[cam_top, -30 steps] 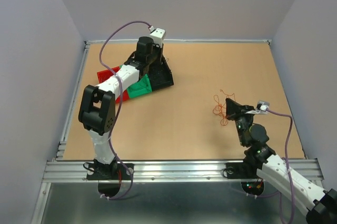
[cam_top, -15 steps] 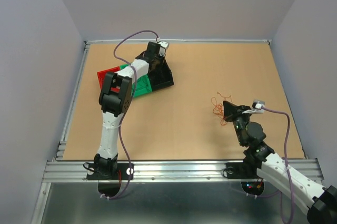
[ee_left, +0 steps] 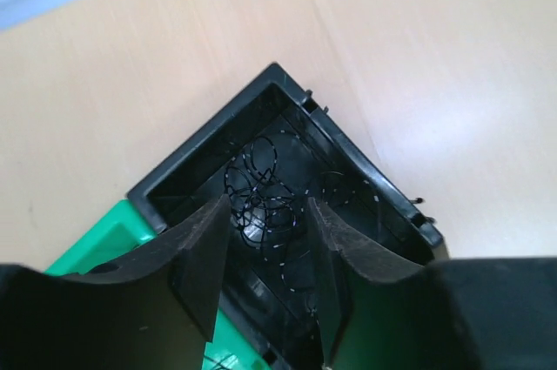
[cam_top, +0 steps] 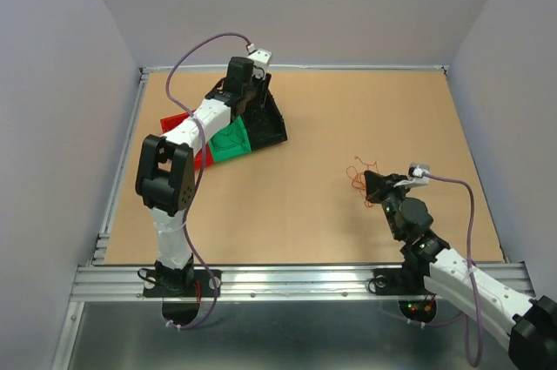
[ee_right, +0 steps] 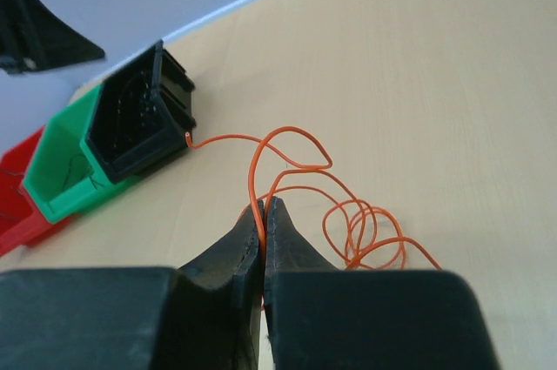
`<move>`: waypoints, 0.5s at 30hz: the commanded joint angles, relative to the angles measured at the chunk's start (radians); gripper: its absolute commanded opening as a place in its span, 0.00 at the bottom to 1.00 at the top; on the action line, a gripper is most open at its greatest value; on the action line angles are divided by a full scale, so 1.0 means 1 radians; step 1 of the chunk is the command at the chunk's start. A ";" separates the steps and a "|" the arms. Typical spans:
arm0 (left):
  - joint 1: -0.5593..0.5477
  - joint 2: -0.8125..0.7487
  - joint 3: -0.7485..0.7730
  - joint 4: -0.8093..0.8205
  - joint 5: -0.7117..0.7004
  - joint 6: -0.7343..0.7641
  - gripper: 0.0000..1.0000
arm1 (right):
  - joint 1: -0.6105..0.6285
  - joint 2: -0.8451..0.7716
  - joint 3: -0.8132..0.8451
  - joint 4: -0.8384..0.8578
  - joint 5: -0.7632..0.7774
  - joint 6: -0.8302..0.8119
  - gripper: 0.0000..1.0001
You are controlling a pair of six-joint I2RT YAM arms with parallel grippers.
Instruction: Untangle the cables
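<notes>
A thin orange cable (ee_right: 296,139) hangs in loops over the table, and my right gripper (ee_right: 263,205) is shut on one strand of it. In the top view that gripper (cam_top: 372,185) sits low at the right, with the orange cable (cam_top: 359,174) just beyond its tip. A dark cable (ee_left: 261,178) flecked with white lies coiled inside the black bin (ee_left: 209,139). My left gripper (ee_left: 268,205) hangs open just above it, with nothing between its fingers. From above, the left gripper (cam_top: 252,96) is over the black bin (cam_top: 271,124) at the back.
A green bin (cam_top: 228,139) and a red bin (cam_top: 177,123) stand side by side with the black one, left of centre at the back. From the right wrist, the black bin (ee_right: 144,122), green bin (ee_right: 61,170) and red bin (ee_right: 17,213) line up far left.
The left gripper has opened over the black bin, where the dark cable now lies. The right gripper has shifted slightly left, still shut on the orange cable.
</notes>
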 commanded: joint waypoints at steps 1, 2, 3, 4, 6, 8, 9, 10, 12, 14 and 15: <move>-0.022 -0.155 -0.056 0.095 -0.013 0.019 0.54 | 0.000 0.066 -0.003 0.050 -0.095 -0.050 0.01; -0.031 -0.173 -0.071 0.102 0.006 0.019 0.55 | 0.000 0.084 0.023 0.061 -0.127 -0.068 0.01; -0.036 -0.195 -0.091 0.131 0.029 0.025 0.56 | 0.002 0.118 0.035 0.072 -0.208 -0.102 0.01; -0.042 -0.239 -0.139 0.150 0.061 0.037 0.58 | 0.000 0.134 0.046 0.079 -0.245 -0.113 0.01; -0.080 -0.296 -0.203 0.196 0.192 0.094 0.62 | 0.000 0.164 0.072 0.110 -0.343 -0.131 0.01; -0.118 -0.325 -0.237 0.205 0.324 0.134 0.67 | 0.000 0.175 0.078 0.138 -0.393 -0.133 0.00; -0.138 -0.337 -0.252 0.216 0.362 0.154 0.68 | 0.000 0.177 0.084 0.145 -0.407 -0.131 0.01; -0.188 -0.360 -0.292 0.222 0.394 0.202 0.70 | 0.000 0.181 0.104 0.145 -0.428 -0.134 0.01; -0.268 -0.397 -0.343 0.266 0.399 0.236 0.73 | 0.000 0.189 0.145 0.135 -0.466 -0.142 0.01; -0.301 -0.419 -0.407 0.298 0.401 0.275 0.75 | 0.000 0.213 0.184 0.110 -0.511 -0.147 0.01; -0.313 -0.437 -0.423 0.324 0.422 0.280 0.75 | 0.002 0.226 0.216 0.092 -0.538 -0.147 0.01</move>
